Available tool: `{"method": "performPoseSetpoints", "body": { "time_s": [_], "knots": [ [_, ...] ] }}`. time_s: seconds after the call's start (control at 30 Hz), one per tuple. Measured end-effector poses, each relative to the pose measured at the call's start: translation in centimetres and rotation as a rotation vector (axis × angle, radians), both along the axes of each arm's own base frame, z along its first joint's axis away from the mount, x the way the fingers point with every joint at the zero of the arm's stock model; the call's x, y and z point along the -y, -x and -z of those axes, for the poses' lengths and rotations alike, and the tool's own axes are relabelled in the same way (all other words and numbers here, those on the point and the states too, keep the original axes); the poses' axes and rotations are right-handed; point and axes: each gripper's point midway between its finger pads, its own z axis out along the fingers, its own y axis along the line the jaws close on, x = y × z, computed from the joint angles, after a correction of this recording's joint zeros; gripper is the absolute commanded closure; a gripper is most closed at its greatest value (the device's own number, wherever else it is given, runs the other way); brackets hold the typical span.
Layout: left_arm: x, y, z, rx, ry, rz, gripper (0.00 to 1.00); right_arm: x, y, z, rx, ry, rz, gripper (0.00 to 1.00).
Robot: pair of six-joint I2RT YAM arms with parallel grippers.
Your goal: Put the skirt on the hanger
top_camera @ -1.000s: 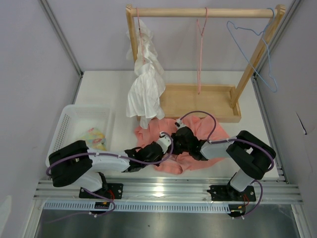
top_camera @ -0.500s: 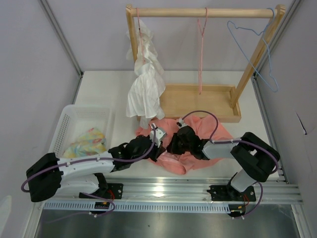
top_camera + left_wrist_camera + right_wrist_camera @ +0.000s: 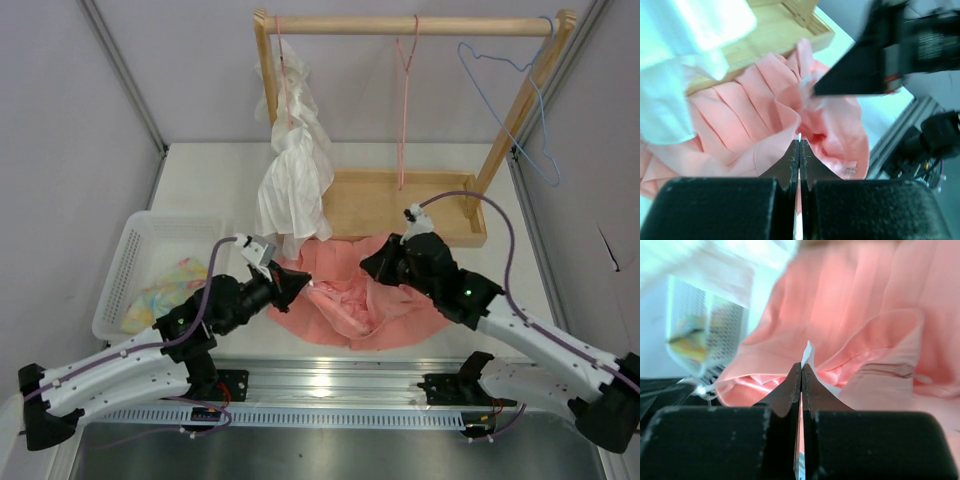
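Carefully now: left tool (image 3: 299, 281) and right tool (image 3: 369, 264) each clamp an edge of the pleated skirt (image 3: 350, 305); raise both evenly, waistband taut, toward the pink wire hanger (image 3: 403, 110).

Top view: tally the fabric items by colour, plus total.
Salmon-pink: 1, the skirt
White: 1, the ruffled garment
Yellow-and-blue: 1, the patterned cloth
Total: 3
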Motion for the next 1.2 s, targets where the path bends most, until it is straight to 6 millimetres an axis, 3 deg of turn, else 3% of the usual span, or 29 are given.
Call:
{"method": "performPoseSetpoints", "body": {
  "time_s": [0.2, 0.4, 0.5, 0.6, 0.7, 0.87, 0.97, 1.07, 1.2],
  "knots": [
    [-3.3, -0.8, -4.9, 0.017, 0.063, -0.144, 1.0, 4.3, 0.2, -9.7, 0.152, -0.021, 0.109, 1.0],
    [-7.1, -1.0, -12.8, 0.063, 0.189, -0.278, 1.0, 8.6, -0.1, -19.6, 0.312, -0.021, 0.23, 1.0],
    [-9.6, -1.0, -16.5, 0.085, 0.27, -0.358, 1.0, 11.0, -0.5, -23.3, 0.379, 0.003, 0.305, 1.0],
    [-12.0, -1.0, -18.1, 0.083, 0.317, -0.442, 1.0, 13.6, -1.2, -25.4, 0.42, 0.036, 0.389, 1.0],
    [-13.4, -1.2, -17.9, 0.061, 0.329, -0.506, 1.0, 15.5, -1.8, -25.4, 0.416, 0.091, 0.445, 1.0],
    [-14.1, -1.6, -15.6, 0.002, 0.27, -0.573, 1.0, 18.2, -3.2, -23.7, 0.362, 0.148, 0.504, 1.0],
    [-14.1, -1.8, -14.3, -0.034, 0.259, -0.599, 1.0, 19.2, -4.5, -20.9, 0.294, 0.156, 0.509, 1.0],
    [-14.3, -2.3, -12.5, -0.068, 0.247, -0.648, 1.0, 20.1, -5.9, -16.7, 0.2, 0.165, 0.508, 1.0],
    [-13.5, -3.2, -7.8, -0.143, 0.211, -0.701, 1.0, 19.6, -7.2, -11.4, 0.07, 0.169, 0.458, 1.0]
  ]
}}
